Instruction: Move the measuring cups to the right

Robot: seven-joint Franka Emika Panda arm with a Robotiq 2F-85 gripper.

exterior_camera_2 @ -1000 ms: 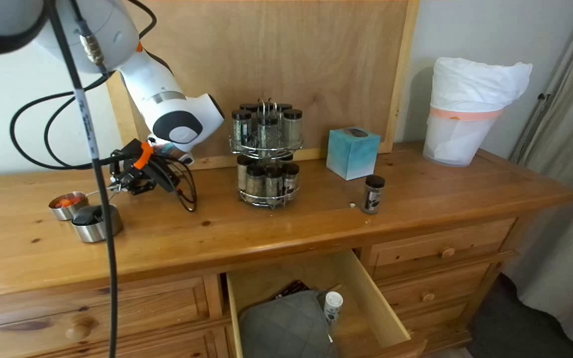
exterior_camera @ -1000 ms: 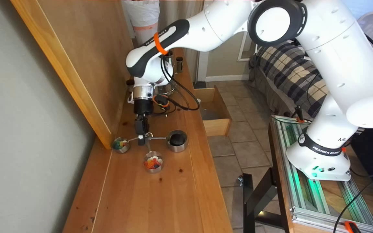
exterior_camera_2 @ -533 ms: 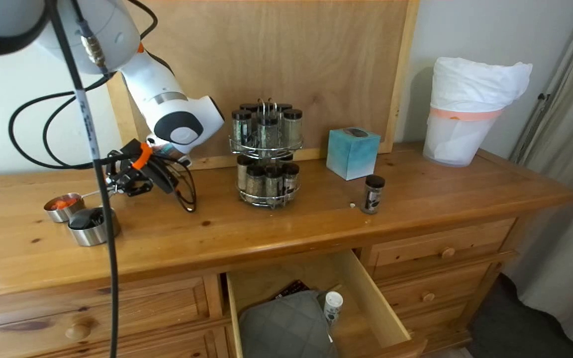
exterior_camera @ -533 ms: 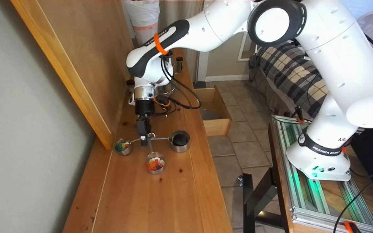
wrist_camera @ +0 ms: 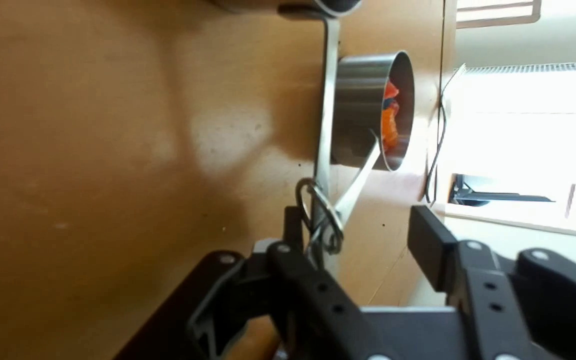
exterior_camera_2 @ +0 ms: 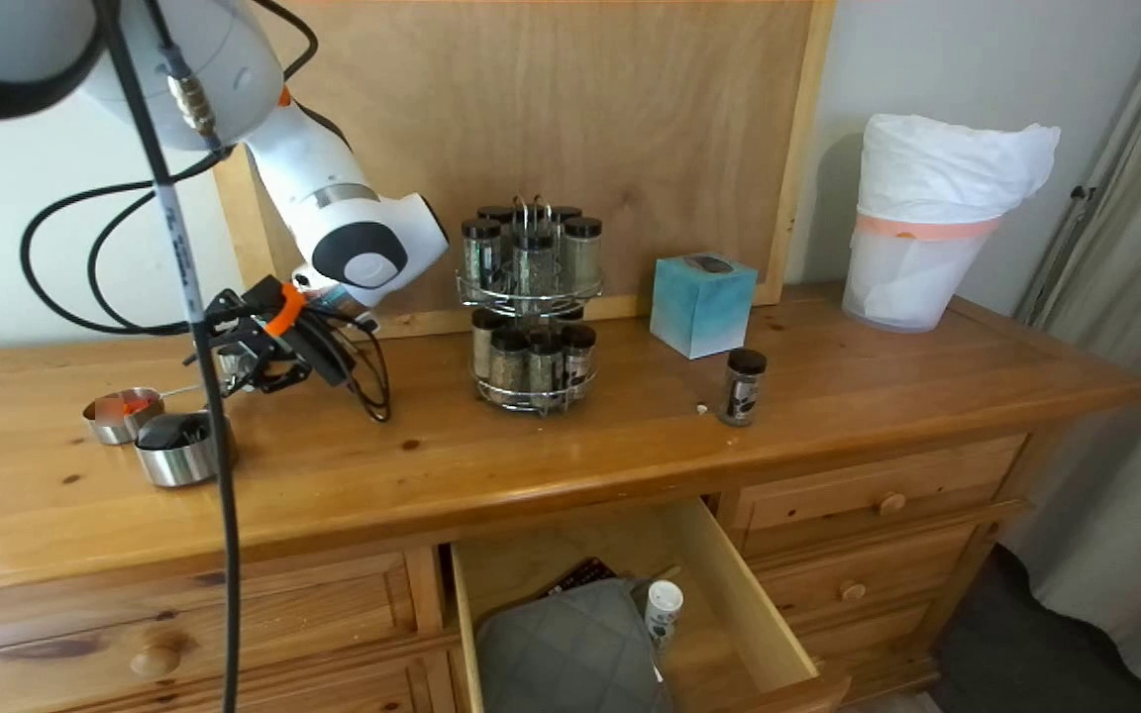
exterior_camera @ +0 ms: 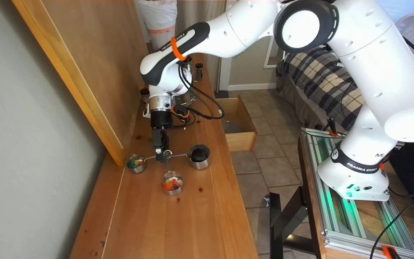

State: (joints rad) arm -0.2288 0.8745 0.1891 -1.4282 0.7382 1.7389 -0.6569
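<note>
The pincer is spread wide, and its two black fingers are well apart. In the wrist view a small metal ring and the ends of thin grey handles show in the gap, closer to one finger than to the other. I cannot tell if they touch that finger.

The three measuring cups sit on the wooden top with their open sides up, fanned out from the tips of the pincer. In an exterior view, the cup with green bits is on the side of the pincer near the big wooden board. The cup with orange-red bits is ahead of the pincer. The cup with the black lump is on the other side of the pincer, the side with the open drawer.

Behind the pincer stands a round rack full of little jars. A blue box and one loose jar are farther behind the pincer, and a white bin is farther still. Lower than the pincer, a grey cloth lies in the open drawer.
</note>
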